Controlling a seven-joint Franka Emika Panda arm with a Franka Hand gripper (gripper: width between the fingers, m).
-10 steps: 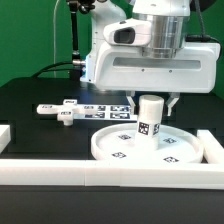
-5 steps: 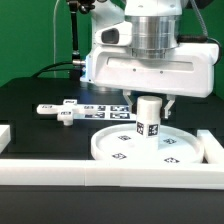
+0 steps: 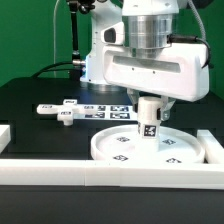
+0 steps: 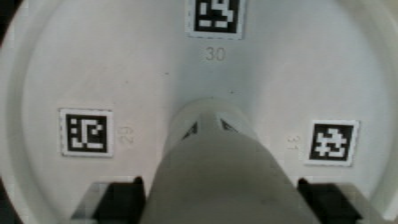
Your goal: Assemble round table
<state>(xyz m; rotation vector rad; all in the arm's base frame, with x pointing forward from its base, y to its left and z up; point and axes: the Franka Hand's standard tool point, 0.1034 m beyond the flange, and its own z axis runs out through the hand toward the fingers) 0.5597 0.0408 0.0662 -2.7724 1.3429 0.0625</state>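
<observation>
The short thick white cylinder (image 3: 150,119) stands upright on the middle of the large rimmed round disc (image 3: 120,150), tags on its side. My gripper (image 3: 150,103) comes down from above and is shut on the cylinder's top. In the wrist view the cylinder (image 4: 222,160) runs between the two dark fingers (image 4: 121,200), with the disc (image 4: 71,70) and its tags underneath. The flat cross-shaped piece (image 3: 60,110) lies on the black table at the exterior view's left, apart from the arm.
The marker board (image 3: 108,111) lies behind the disc, partly hidden by the arm. White border bars run along the front (image 3: 90,175) and both sides (image 3: 211,148). A black pole and cables stand at the back left.
The arm's wrist has turned about the upright axis with the cylinder still gripped. The cylinder's tags have shifted a little. The disc has turned slightly; the cross-shaped piece has not moved.
</observation>
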